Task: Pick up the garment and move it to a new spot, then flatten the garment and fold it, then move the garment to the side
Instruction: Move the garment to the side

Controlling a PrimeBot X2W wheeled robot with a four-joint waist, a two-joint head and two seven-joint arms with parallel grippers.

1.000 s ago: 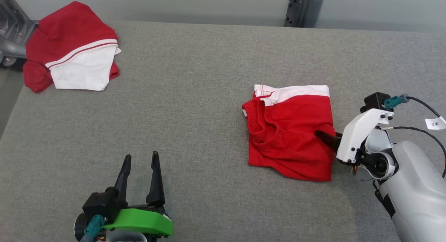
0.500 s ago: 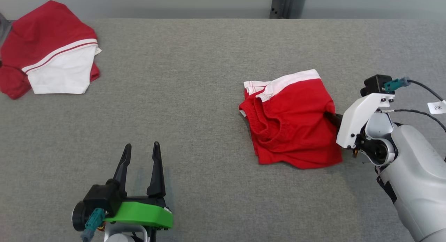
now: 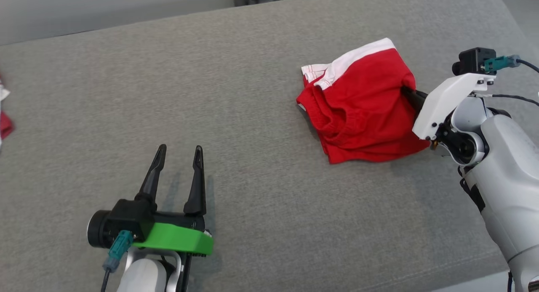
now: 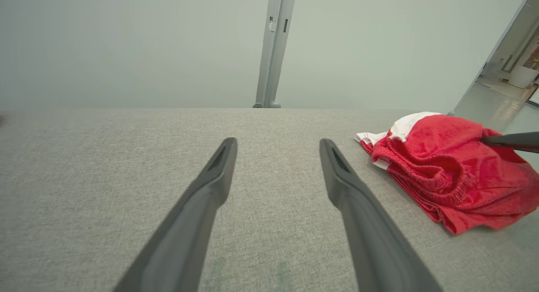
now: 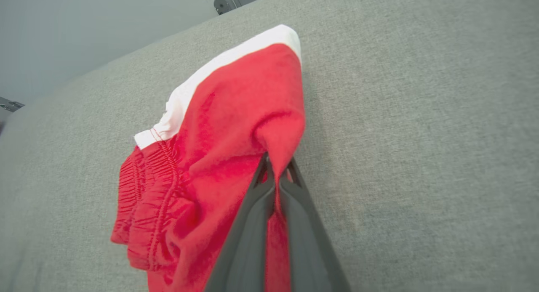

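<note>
Right hand (image 5: 276, 173) pinches the garment (image 3: 362, 109) by its right-side fold.

1. The red shorts (image 3: 362, 111), bunched and with a white band at the far edge, lie to the right on the grey fabric tabletop (image 3: 252, 94).
2. My right gripper (image 3: 407, 91) pinches a raised fold at their right edge, fingers together.
3. My left gripper (image 3: 180, 149) sits at the lower left, fingers spread, holding nothing.
4. A sliver of red and white cloth (image 3: 4, 119) shows at the left edge.
</note>
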